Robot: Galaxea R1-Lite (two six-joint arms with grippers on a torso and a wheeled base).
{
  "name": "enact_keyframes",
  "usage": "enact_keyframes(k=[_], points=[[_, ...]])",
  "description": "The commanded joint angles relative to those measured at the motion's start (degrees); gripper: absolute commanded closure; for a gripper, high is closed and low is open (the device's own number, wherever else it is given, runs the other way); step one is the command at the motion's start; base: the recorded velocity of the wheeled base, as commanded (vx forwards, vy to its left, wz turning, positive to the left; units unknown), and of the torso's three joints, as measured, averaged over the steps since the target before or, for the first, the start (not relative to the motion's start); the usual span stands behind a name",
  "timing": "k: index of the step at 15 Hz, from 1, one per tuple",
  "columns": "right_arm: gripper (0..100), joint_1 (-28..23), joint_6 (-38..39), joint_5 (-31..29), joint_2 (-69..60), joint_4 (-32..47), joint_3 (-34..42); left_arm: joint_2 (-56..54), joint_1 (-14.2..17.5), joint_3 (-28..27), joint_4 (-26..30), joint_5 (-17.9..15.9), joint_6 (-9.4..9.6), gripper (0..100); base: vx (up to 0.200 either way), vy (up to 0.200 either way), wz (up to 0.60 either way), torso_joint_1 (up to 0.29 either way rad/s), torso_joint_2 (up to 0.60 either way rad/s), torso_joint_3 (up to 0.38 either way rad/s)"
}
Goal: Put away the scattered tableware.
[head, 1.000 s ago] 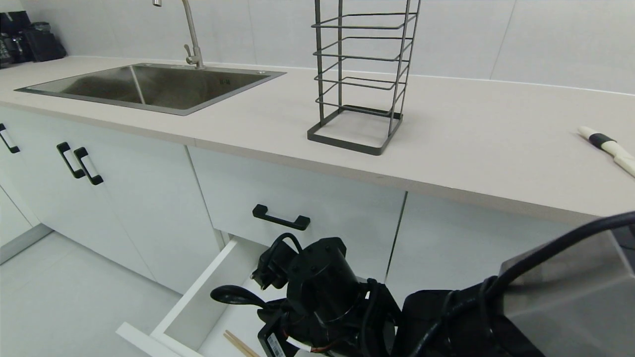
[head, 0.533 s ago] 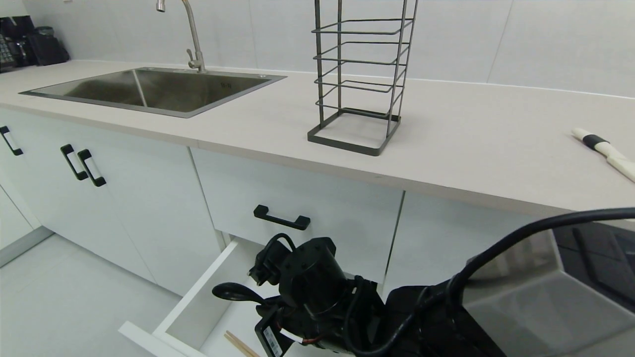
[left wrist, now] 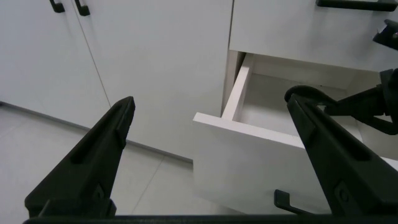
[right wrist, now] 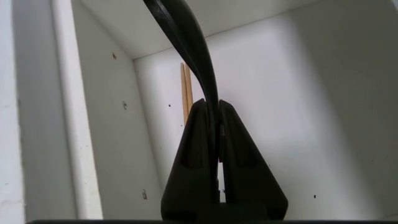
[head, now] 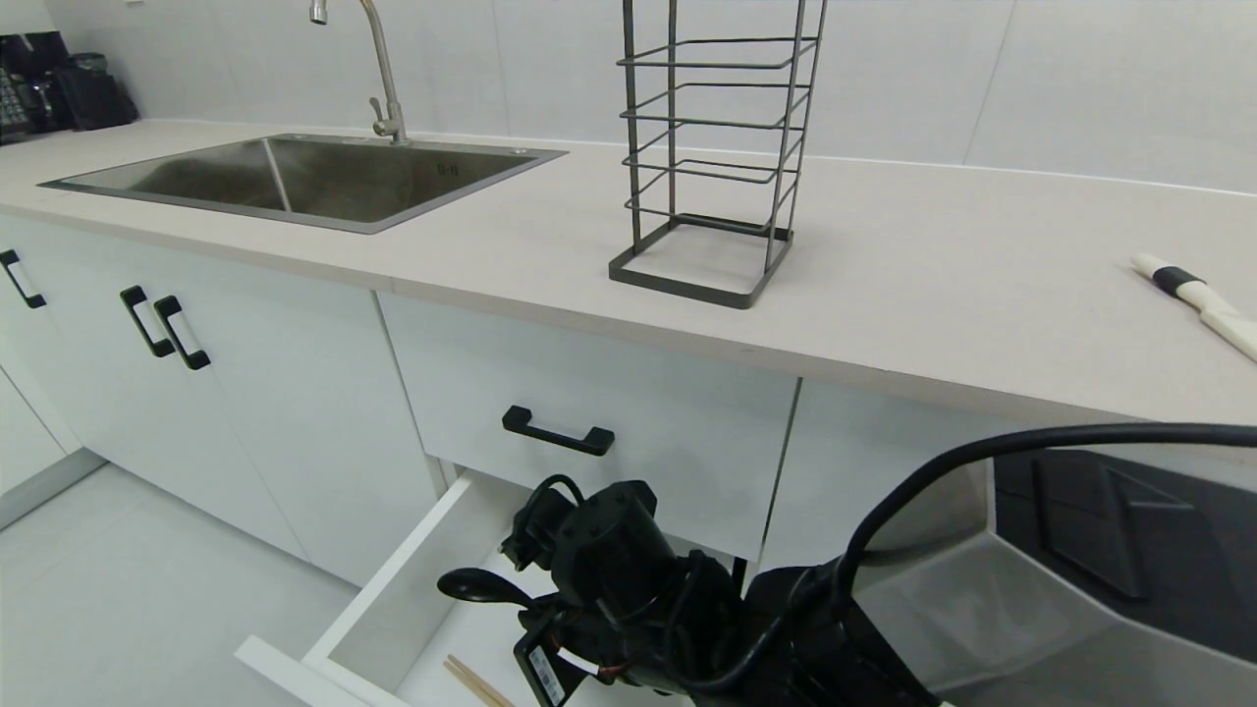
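One pair of chopsticks (head: 478, 683) lies in the open drawer (head: 391, 607) at lower centre; above it our right gripper (right wrist: 216, 124) clenches the black spoon (head: 476, 586), and our left gripper (left wrist: 210, 102) hangs released. We judge the knife (head: 1194, 291) at the right edge still to go.

The head camera is looking forward and down across the countertop (head: 933, 295), catching the open drawer (head: 385, 599) at lower centre. The left wrist camera is facing that drawer from outside; the right one is peering closely inside.
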Motion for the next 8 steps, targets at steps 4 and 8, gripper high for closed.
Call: enact_keyframes(k=[4, 8], points=[[100, -0.59, -0.05, 1.49, 3.68, -0.31, -0.80, 0.07, 0.00, 0.00, -0.08, 0.00, 0.00, 0, 0.000, 0.000, 0.00, 0.000, 0.00, 0.000], [100, -0.85, -0.31, 2.45, 5.09, -0.40, -1.68, 0.07, 0.00, 0.00, 0.01, 0.00, 0.00, 0, 0.000, 0.000, 0.00, 0.000, 0.00, 0.000]])
